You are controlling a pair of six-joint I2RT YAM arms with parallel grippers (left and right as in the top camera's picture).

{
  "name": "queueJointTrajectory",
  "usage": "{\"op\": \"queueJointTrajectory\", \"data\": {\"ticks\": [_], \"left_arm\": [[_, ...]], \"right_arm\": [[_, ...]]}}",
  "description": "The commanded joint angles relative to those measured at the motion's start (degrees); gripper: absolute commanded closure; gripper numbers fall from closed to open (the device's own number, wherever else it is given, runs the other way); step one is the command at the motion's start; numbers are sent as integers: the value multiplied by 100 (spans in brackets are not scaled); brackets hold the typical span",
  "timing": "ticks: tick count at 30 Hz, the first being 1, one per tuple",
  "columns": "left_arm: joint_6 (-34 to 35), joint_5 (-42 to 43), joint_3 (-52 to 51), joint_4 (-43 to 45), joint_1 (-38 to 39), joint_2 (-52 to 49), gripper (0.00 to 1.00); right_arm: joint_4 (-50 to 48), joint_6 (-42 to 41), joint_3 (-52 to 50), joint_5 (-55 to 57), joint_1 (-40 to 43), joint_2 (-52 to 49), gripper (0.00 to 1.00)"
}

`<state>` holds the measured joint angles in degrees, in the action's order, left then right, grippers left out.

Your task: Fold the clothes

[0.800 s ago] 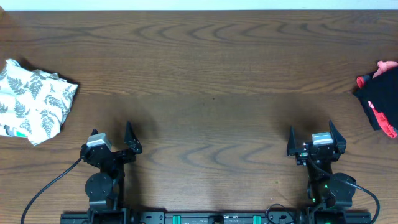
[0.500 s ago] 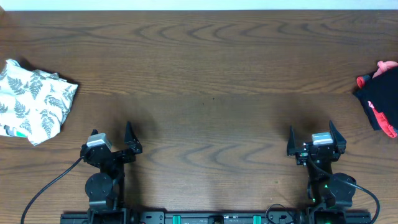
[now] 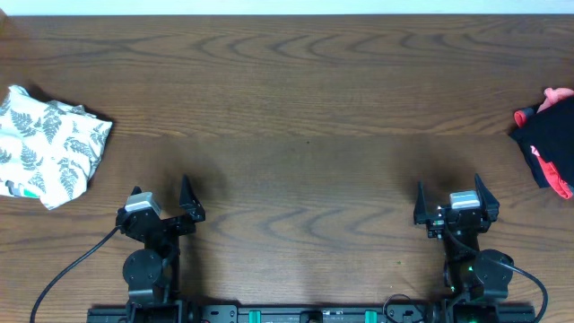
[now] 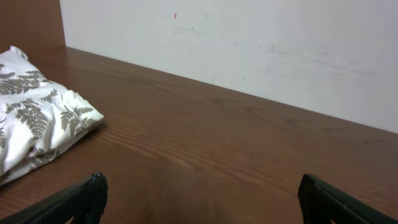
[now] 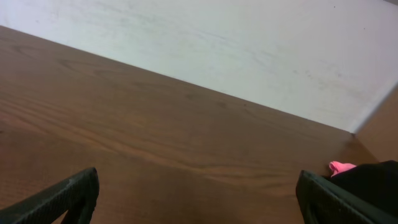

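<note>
The clothes lie in two bunches at the table's ends. A crumpled white fern-print piece [image 3: 49,144] sits at the far left and also shows in the left wrist view [image 4: 37,118]. A black piece with red trim [image 3: 549,148] and a pink piece [image 3: 558,94] lie at the right edge; the right wrist view shows the pink bit [image 5: 341,167] beside the black fabric [image 5: 376,177]. My left gripper [image 3: 161,190] [image 4: 202,186] and right gripper [image 3: 448,187] [image 5: 198,180] rest near the front edge, both open with nothing between the fingers, well apart from the clothes.
The brown wooden table [image 3: 296,108] stretches between the two bunches. A pale wall [image 4: 249,43] rises behind its far edge. The arm bases and cables sit along the front edge.
</note>
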<state>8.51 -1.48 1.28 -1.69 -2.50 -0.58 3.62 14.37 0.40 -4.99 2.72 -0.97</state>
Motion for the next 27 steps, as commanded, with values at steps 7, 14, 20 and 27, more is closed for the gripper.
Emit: {"op": "queueJointTrajectory", "data": {"ticks": [7,14,20,27], "left_arm": [[-96,-7,-105,-238,22,35,2],[-96,-9,-105,-238,22,35,2],[-70,-7,-105,-234,22,35,2],[348,-7,125,-240,22,17,2]], "right_arm": [[26,63,-9,42,35,22,1],[24,-280,-9,46,37,22,1],[26,-850,-7,74,37,22,1],[313,-1309,254,490,37,-98,1]]}}
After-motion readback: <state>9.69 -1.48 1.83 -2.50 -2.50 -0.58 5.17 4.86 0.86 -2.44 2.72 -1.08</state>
